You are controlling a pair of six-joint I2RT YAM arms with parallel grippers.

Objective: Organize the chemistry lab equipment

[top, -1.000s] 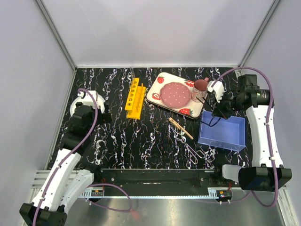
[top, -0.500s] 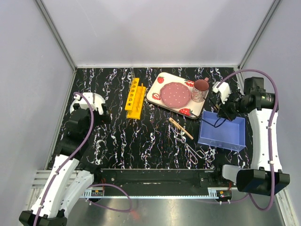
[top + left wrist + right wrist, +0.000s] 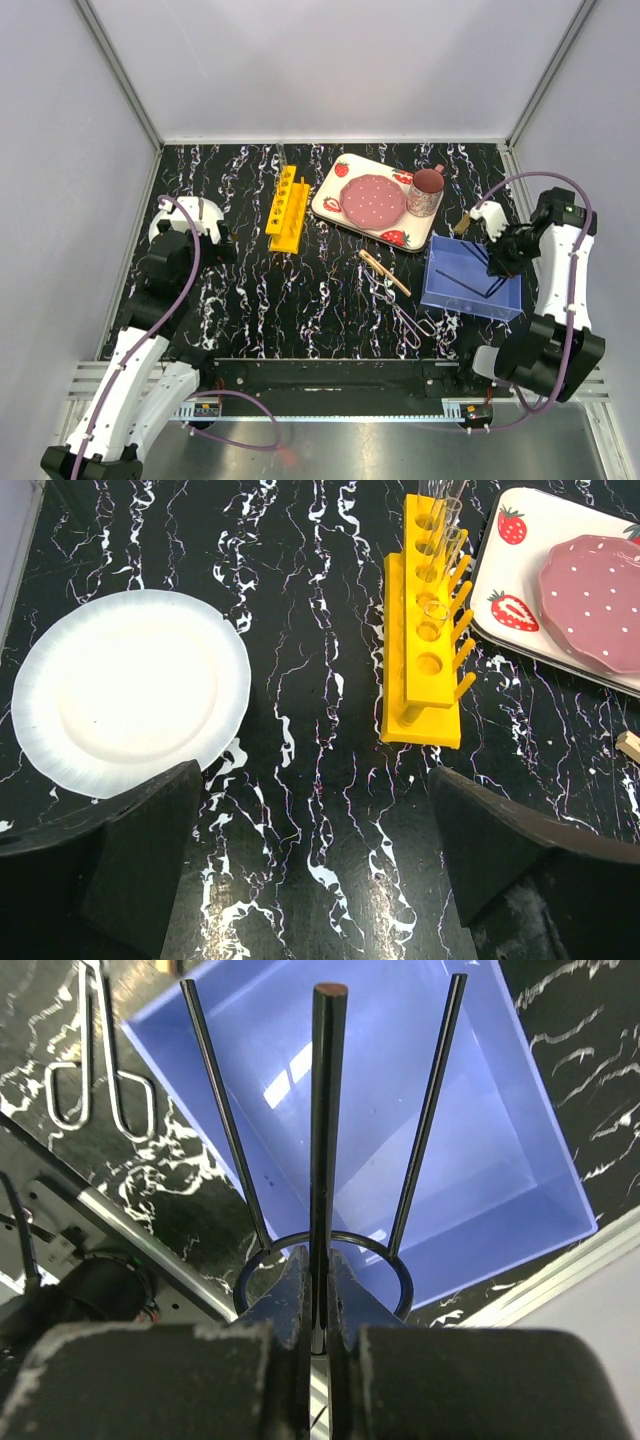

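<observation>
Black worktop (image 3: 240,290) with white veins, closed in by pale walls on three sides and by a metal rail along the near edge.

Hard to read: white plate (image 3: 135,690), whole only in the left wrist view and mostly covered by the left arm from above. Clear glass tubes (image 3: 447,515), cut off by the upper edge of that view. Tan wooden clamp (image 3: 384,272) and silvery scissor-handled forceps (image 3: 405,318), close together at mid worktop; touching or apart, cannot tell. Of the forceps, only the finger loops in the right wrist view.

Containers: yellow holed rack (image 3: 287,208), just left of the strawberry-print tray (image 3: 330,205), with the glass tubes upright in its far holes. On the tray, pink dotted plate (image 3: 374,200); pink cup (image 3: 427,190) at the far right corner. Blue bin (image 3: 468,303) at the right, with three thin black rods (image 3: 325,1110), joined by a ring, reaching over its inside; resting on its floor or not, cannot tell.

Right claw (image 3: 318,1295): pressed together on the middle rod, over the right side of the bin. Left claw (image 3: 320,880): spread fully wide, gripping nothing, high between white plate and rack.

Bin near the right near corner, close to the rail. Bare stretch of worktop between left claw and clamp.
</observation>
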